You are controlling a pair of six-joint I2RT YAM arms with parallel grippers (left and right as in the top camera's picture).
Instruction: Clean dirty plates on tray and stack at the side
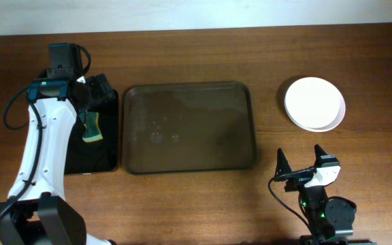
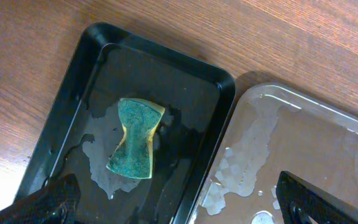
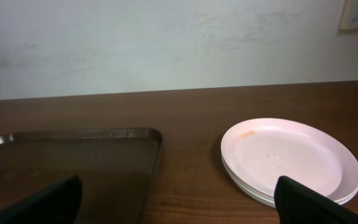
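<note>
The white plates (image 1: 314,103) sit in a stack on the table right of the dark brown tray (image 1: 189,127); the stack also shows in the right wrist view (image 3: 291,158). The tray holds only water patches (image 2: 303,155). My left gripper (image 1: 95,92) is open and empty above the small black tray (image 1: 94,133), where a green-and-yellow sponge (image 2: 135,138) lies in a puddle. My right gripper (image 1: 301,163) is open and empty, raised near the front edge, with the tray (image 3: 73,162) to its left.
The small black tray (image 2: 73,93) lies against the brown tray's left side. Bare wooden table (image 1: 271,68) surrounds both trays. A pale wall (image 3: 166,43) stands behind the table.
</note>
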